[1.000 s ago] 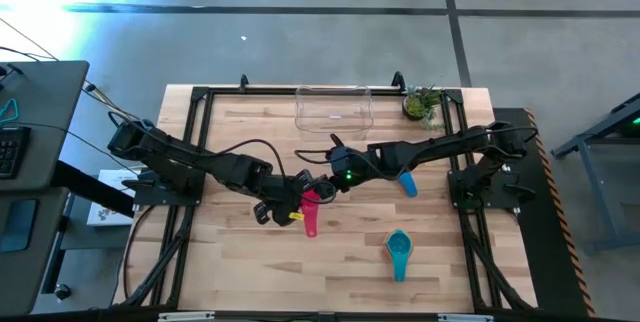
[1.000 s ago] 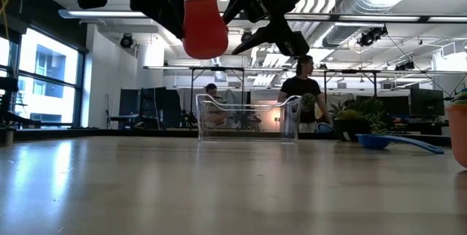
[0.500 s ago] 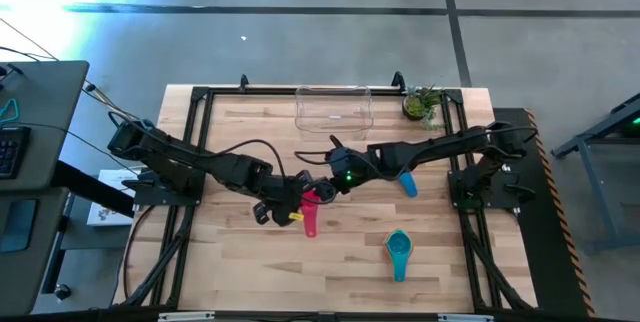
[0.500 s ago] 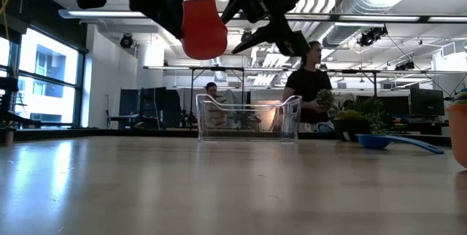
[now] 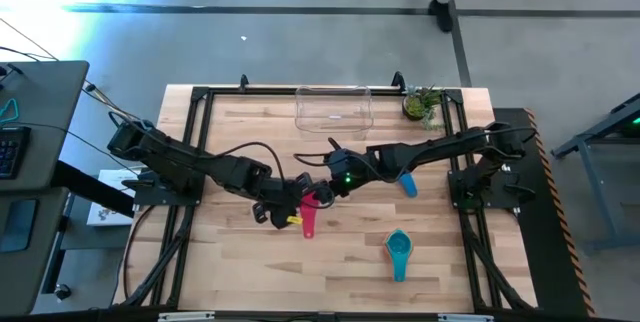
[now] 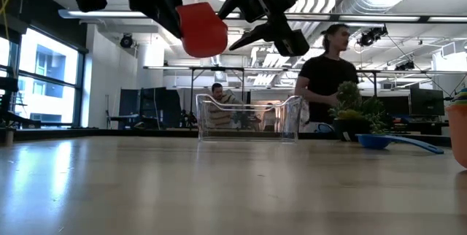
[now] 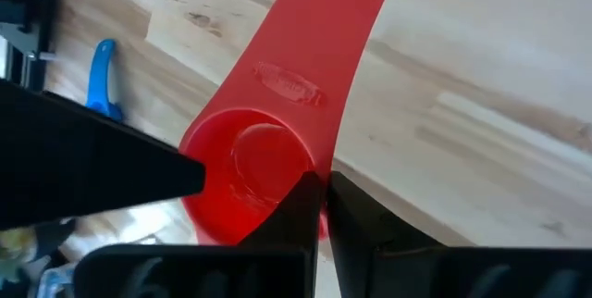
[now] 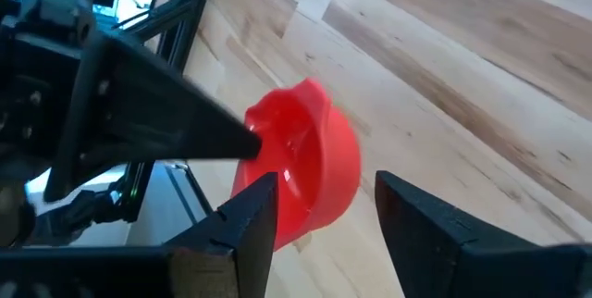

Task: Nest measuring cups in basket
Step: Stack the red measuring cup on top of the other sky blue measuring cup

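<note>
A red measuring cup (image 5: pixel 309 214) hangs in mid-air over the table's middle, tilted in the low view (image 6: pixel 201 31). My left gripper (image 5: pixel 292 206) is shut on it. My right gripper (image 5: pixel 323 193) comes in from the right, open, with its fingers on either side of the cup's bowl (image 8: pixel 310 164); whether they touch it cannot be told. A blue cup (image 5: pixel 406 183) and a teal cup (image 5: pixel 398 249) lie on the table to the right. The clear basket (image 5: pixel 333 108) stands at the far edge. My left gripper pinches the red cup's wall (image 7: pixel 310 180) beside the root of the handle; one finger (image 7: pixel 294 213) sits over the bowl's inside and the other outside. The cup is lifted clear and tilted. Its flat handle (image 7: pixel 324 30) points away from the gripper, toward the near edge.
A small potted plant (image 5: pixel 422 103) stands right of the basket at the far edge. A small yellow thing (image 5: pixel 294 218) shows beside my left gripper. Bare wood lies along the near edge and the left side. A person (image 6: pixel 328 74) walks beyond the table.
The red cup has tipped a little further over in my left gripper's hold, while both grippers have stayed close together over the table's middle. The person behind the table has walked toward the right.
</note>
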